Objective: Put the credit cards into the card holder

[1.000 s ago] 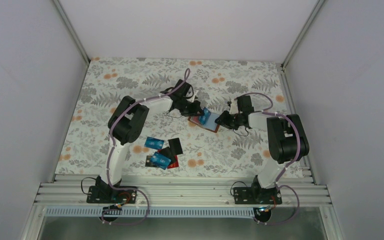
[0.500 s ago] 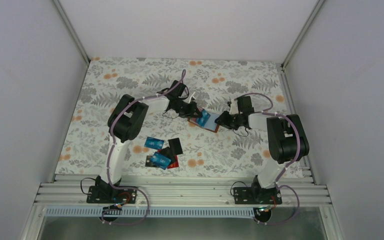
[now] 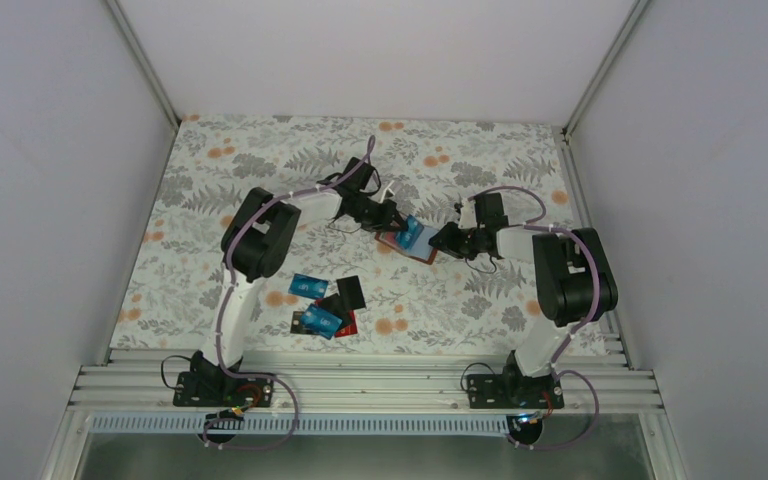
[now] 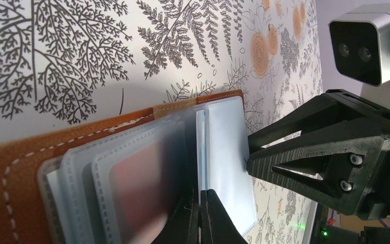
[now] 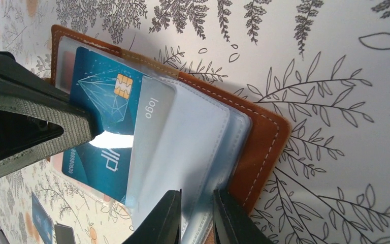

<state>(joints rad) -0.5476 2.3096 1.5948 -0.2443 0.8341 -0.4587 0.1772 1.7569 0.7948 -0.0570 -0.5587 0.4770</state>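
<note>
Lying loose: several credit cards (image 3: 320, 305) on the desk (image 3: 260, 170), nearer the arm bases than the card holder (image 3: 422, 252) and well apart from it.
Holder: open flat between both pincers.
Right pincer (image 5: 195, 219): pinching the holder's clear sleeves (image 5: 193, 137).
Left pincer (image 4: 199, 216): pressed together, apparently gripping a blue card (image 5: 101, 101) that is partly inside a sleeve.
Push: likely along the card's short axis, towards the right pincer.

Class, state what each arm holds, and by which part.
The left fingers pinch the blue credit card by its outer edge. The right fingers pinch the card holder by the free edge of its clear sleeves.
</note>
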